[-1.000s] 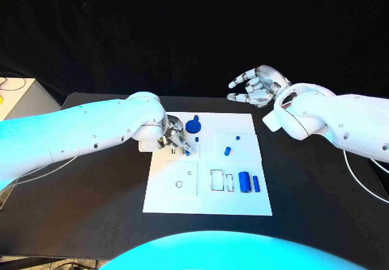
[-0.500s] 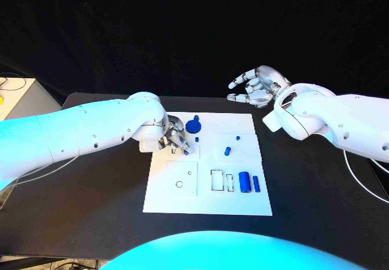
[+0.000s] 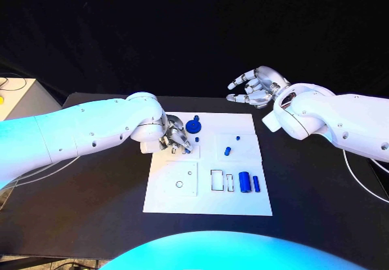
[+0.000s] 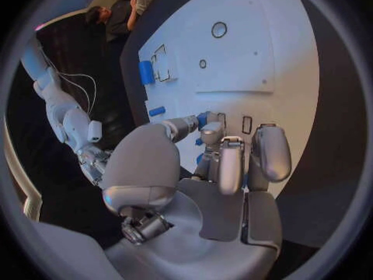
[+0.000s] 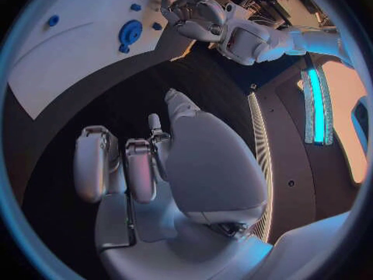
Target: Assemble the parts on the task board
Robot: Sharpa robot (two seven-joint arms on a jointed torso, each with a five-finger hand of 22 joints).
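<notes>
parts (image 3: 227, 151) are lying scattered on the white task board (image 3: 209, 202) at the table's centre, looking small, light, rigid and slick, best pinched by their sides. left hand (image 3: 175, 139) is bending down at the board's ten o'clock corner, fingertips pinching a small blue piece (image 4: 202, 119). right hand (image 3: 256, 86) is hovering off the board at one o'clock, fingers loosely curled apart, holding nothing

Left robot hand (image 3: 174, 139) lowered, fingers pinched — right robot hand (image 3: 257, 85) raised, empty.
</notes>
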